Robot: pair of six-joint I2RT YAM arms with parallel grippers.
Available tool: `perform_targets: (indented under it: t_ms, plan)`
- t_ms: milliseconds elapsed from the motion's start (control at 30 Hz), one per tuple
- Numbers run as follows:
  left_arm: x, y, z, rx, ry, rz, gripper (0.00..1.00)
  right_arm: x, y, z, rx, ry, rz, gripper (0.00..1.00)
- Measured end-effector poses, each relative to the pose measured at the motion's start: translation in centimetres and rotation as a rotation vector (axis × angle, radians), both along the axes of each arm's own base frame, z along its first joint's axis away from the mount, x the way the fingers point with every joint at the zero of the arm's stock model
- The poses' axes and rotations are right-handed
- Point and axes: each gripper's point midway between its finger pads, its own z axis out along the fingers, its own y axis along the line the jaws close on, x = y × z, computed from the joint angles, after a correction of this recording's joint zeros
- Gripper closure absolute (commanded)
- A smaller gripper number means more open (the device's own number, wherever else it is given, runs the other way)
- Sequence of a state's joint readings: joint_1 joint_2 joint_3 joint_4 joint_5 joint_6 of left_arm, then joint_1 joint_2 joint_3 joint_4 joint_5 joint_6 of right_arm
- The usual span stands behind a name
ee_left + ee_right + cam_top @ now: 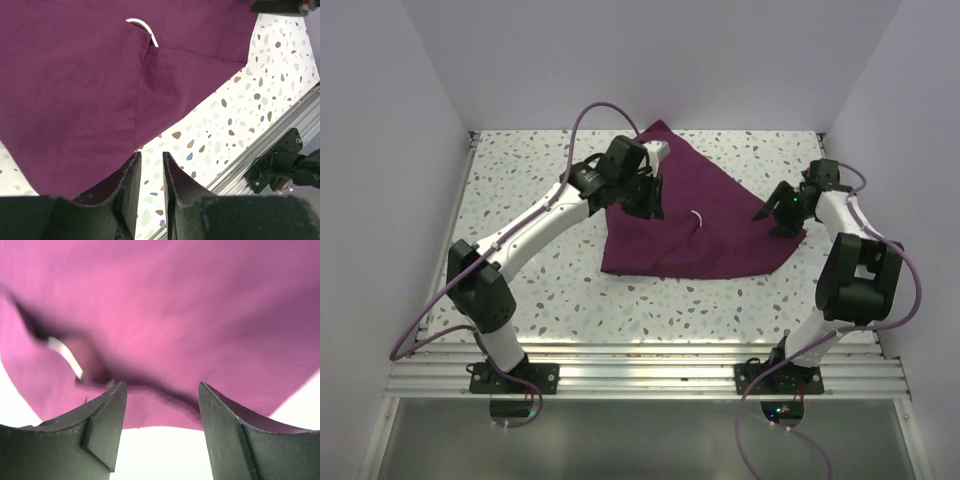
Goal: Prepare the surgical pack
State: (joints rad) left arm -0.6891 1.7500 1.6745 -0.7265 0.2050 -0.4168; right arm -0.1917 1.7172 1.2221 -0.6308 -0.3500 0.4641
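Speckled terrazzo table (520, 170), white walls (650, 60); maroon cloth (700, 240); left pincer (151, 156) narrow, seemingly empty; right pincer (162, 387) wide.

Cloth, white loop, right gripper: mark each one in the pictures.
Cloth (720, 215): top view, its flat middle.
White loop (140, 21): left wrist view, the top of its arc.
Right gripper (162, 387): right wrist view, the gap midway between its fingertips.
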Motion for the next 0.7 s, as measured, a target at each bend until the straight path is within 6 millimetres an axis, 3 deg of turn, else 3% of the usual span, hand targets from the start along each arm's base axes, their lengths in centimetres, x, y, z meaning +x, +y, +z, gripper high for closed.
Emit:
perform_targets:
  t_ms: [100,167,367,600,700]
  plan:
    - [0.1,0.8,0.7,-0.012,-0.018,0.006,0.71,0.3,-4.3,0.0,-0.087,-0.004,-0.123,0.3]
    - [-0.1,1.5,0.7,-0.011,-0.015,0.012,0.71,0.0,-6.0,-0.6,-0.125,0.018,-0.174,0.29]
    - [-0.8,2.8,-0.7,0.0,0.017,0.021,0.71,-1.1,-8.9,-2.0,-0.16,0.063,-0.259,0.28]
    - [-0.5,3.5,-1.2,-0.002,0.035,0.035,0.7,-2.1,-12.4,-5.4,-0.135,0.143,-0.342,0.28]
    - [-0.4,3.7,-1.2,-0.006,0.039,0.035,0.7,-1.1,-13.0,-6.0,-0.113,0.134,-0.335,0.29]
